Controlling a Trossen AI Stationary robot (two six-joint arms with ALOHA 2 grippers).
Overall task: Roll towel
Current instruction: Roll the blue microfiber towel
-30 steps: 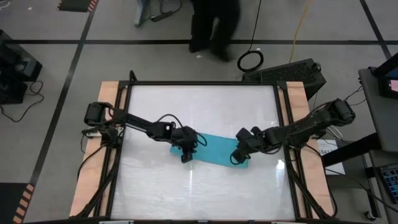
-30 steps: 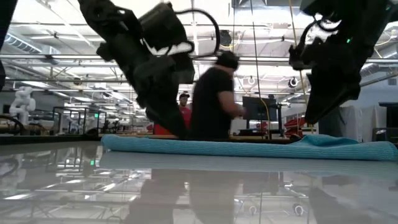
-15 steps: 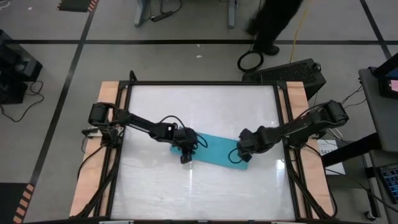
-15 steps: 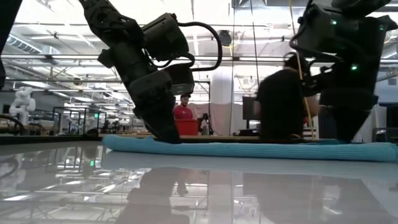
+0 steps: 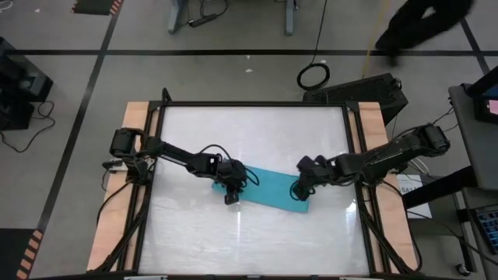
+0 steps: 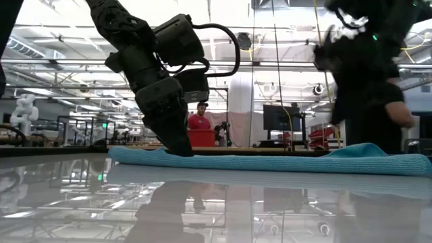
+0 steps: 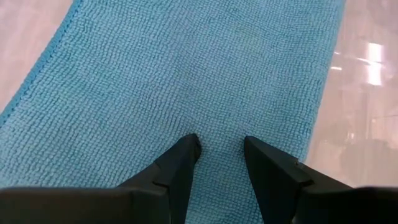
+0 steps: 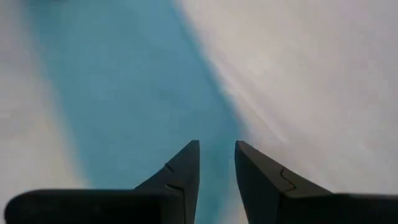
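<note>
On the table (image 5: pixel 257 233), the towel (image 5: pixel 268 187) lies mostly flat, apparently unrolled; left gripper (image 5: pixel 231 194) and right gripper (image 5: pixel 299 189), both slightly parted, are at opposite ends, the left touching the towel, the right hovering.

From above, we look straight down on the whole table (image 5: pixel 249 233), both arms and the floor around it. At table-top height, we look level across the glossy surface into the room behind, close to the towel (image 6: pixel 270 162), which the overhead view shares with us. From the left wrist, we face down past two dark fingers (image 7: pixel 180 163), very near the cloth's weave. From the right wrist, we look past its fingers (image 8: pixel 180 171) at the towel's edge and bare table.
</note>
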